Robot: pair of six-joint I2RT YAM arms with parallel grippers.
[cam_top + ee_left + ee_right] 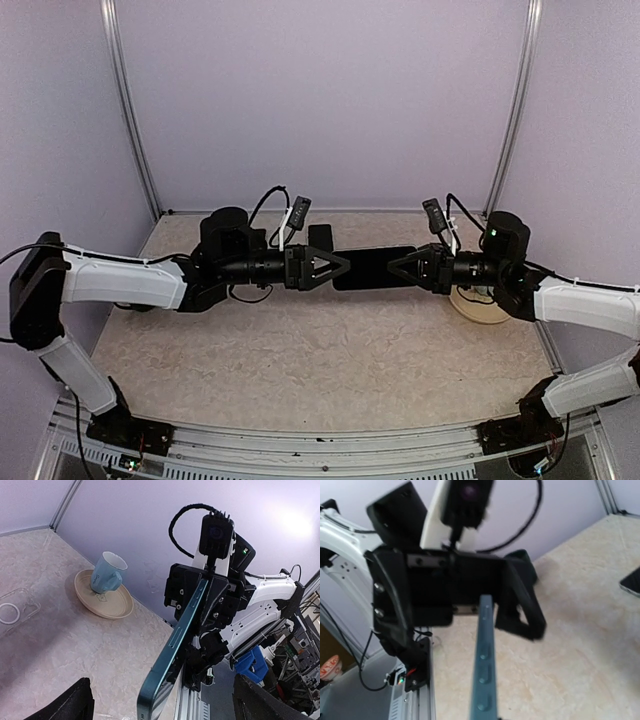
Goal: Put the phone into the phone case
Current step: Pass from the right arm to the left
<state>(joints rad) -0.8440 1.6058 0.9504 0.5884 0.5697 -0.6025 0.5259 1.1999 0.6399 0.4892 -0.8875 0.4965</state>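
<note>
The phone (372, 268), dark with a teal edge, hangs level above the table between both arms. My right gripper (408, 268) is shut on its right end; in the left wrist view that gripper (200, 625) clamps the far end of the phone (182, 630). My left gripper (335, 268) is open, and the phone's near end lies between its fingers (75, 700) without touching either. In the right wrist view the phone's edge (484, 665) runs up toward the left gripper (470, 587). The clear phone case (15, 612) lies flat on the table.
A pale blue cup (107, 575) stands tilted on a cream plate (122, 607) at the table's right side, under my right arm (585, 300). A black object (320, 238) sits near the back wall. Purple walls enclose the table on three sides.
</note>
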